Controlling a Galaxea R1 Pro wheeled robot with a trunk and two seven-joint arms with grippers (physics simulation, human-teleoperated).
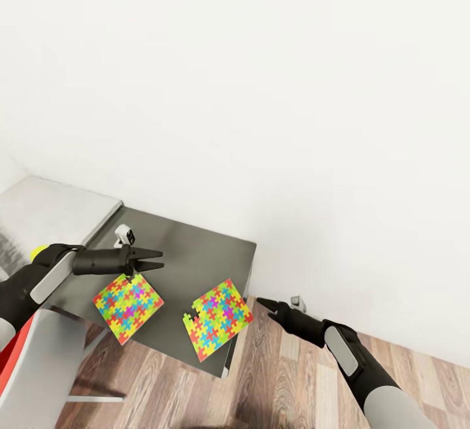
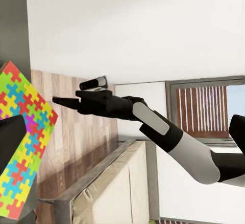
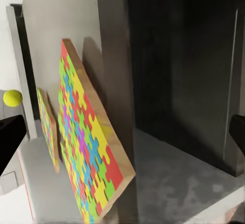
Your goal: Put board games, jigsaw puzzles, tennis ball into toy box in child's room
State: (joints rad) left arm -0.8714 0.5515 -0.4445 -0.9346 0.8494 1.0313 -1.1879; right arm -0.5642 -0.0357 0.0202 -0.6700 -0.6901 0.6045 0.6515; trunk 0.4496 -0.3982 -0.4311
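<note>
White wall fills most of the head view, with wood flooring (image 1: 274, 377) below and a dark grey bench (image 1: 196, 253) pushed up against the wall. Two jigsaw puzzles lie on it: the left puzzle (image 1: 128, 300) near the bench's front edge, the right puzzle (image 1: 218, 318) at the front corner, overhanging the edge a little. My left pincer (image 1: 155, 260) hangs just above the left puzzle's back corner, its two fingers wide apart, nothing between them. A yellow tennis ball (image 1: 38, 252) peeks out behind my left forearm. My right pincer (image 1: 263, 301) sits off the bench's corner, just beside the right puzzle, over the floor; from here I cannot tell how far it is open. A grey chair (image 1: 39, 364) stands at the lower left.

Left wrist view now: one jigsaw puzzle (image 2: 23, 142) with its bright pieces, the wood floor beyond it, and my right arm (image 2: 168, 137) reaching in, its pincer (image 2: 58, 100) tapering to a point.

Right wrist view: the near puzzle (image 3: 92, 152) seen edge-on, its wooden backing showing, the second puzzle (image 3: 48, 127) behind it, the tennis ball (image 3: 13, 98) further back. My dark fingertips (image 3: 10, 137) stand wide apart at the picture's two sides, holding nothing.
</note>
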